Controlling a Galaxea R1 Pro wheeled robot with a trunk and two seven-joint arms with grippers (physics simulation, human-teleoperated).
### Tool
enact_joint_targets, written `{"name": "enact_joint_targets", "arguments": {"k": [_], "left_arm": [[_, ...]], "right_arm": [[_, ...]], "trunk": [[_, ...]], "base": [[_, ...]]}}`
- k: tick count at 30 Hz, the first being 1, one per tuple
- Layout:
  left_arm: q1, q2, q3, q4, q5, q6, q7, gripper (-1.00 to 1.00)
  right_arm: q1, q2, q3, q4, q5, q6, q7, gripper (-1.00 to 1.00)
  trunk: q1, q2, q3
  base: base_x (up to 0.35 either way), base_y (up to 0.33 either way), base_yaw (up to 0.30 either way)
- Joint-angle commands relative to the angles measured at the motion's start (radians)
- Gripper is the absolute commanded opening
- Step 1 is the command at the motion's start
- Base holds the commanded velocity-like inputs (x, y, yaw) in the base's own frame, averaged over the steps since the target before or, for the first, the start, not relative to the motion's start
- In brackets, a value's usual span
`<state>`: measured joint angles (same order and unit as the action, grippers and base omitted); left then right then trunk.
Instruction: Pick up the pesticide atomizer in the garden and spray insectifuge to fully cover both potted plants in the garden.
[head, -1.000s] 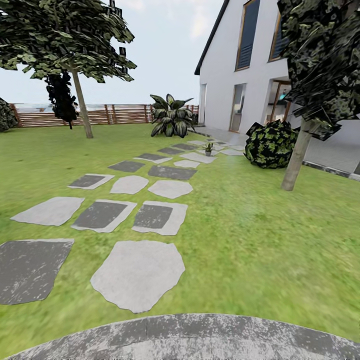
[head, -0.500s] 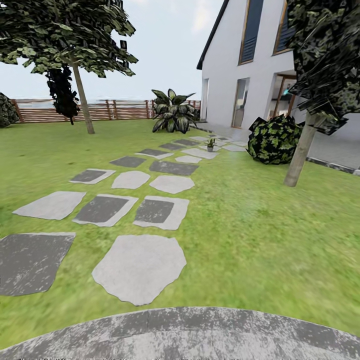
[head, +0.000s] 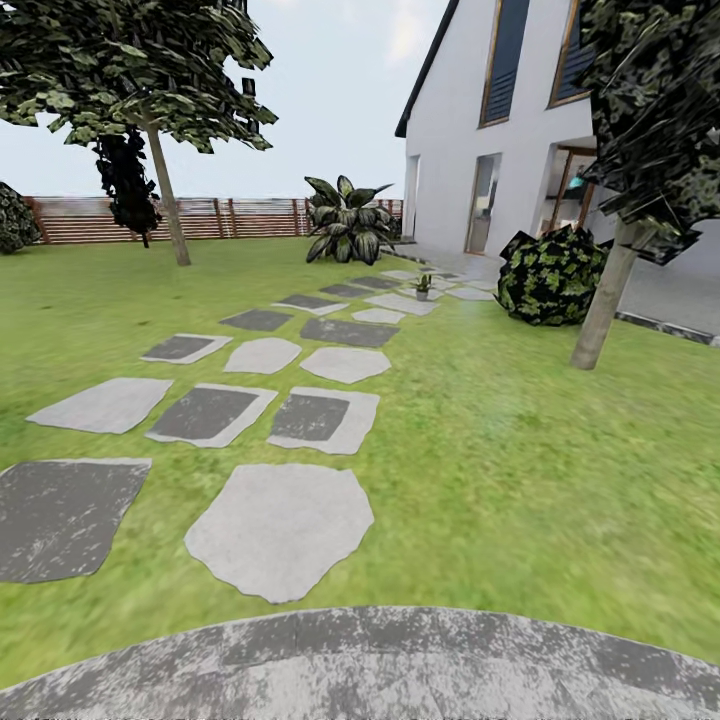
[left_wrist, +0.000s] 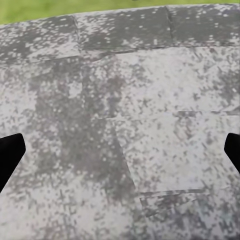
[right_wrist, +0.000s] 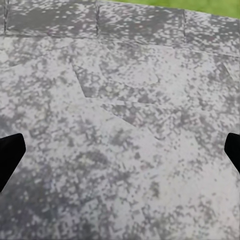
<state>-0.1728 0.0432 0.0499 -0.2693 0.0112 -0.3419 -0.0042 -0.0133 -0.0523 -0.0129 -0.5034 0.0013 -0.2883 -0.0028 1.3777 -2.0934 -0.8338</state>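
Note:
The garden lawn (head: 520, 470) spreads ahead, crossed by grey stepping stones (head: 280, 525). One potted plant (head: 423, 287), a small green rosette in a tiny grey pot, stands far off on the stones near the house. The pesticide atomizer is out of view. My left gripper (left_wrist: 120, 155) hangs open over the round grey paved patch (left_wrist: 150, 100), with its dark fingertips (left_wrist: 7, 157) at the picture's edges and nothing between them. My right gripper (right_wrist: 120, 155) is open over the same paving (right_wrist: 125, 75), also holding nothing.
A big striped broad-leaved bush (head: 347, 222) and a brown slatted fence (head: 220, 220) stand at the back. A round dark shrub (head: 550, 277) and a tree trunk (head: 603, 305) are at the right, by the white house (head: 470, 130). Another tree (head: 165, 190) stands at the left.
The whole head view has shifted slightly upward, so the camera has moved. Nothing in the garden itself has moved.

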Motion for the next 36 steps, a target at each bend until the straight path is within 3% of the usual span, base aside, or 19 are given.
{"name": "enact_joint_targets", "arguments": {"k": [1,36], "left_arm": [[-0.001,0.0,0.002,0.001,0.001,-0.003,0.0,1.0],[-0.001,0.0,0.002,-0.001,0.001,-0.003,0.0,1.0]], "right_arm": [[-0.001,0.0,-0.001,0.001,0.0,-0.003,0.0,1.0],[-0.001,0.0,0.004,0.001,0.002,-0.003,0.0,1.0]], "trunk": [[0.004,-0.008,-0.004],[0.138,-0.253,-0.117]], "base": [[0.0,0.0,0.0],[0.0,0.0,0.0]]}}
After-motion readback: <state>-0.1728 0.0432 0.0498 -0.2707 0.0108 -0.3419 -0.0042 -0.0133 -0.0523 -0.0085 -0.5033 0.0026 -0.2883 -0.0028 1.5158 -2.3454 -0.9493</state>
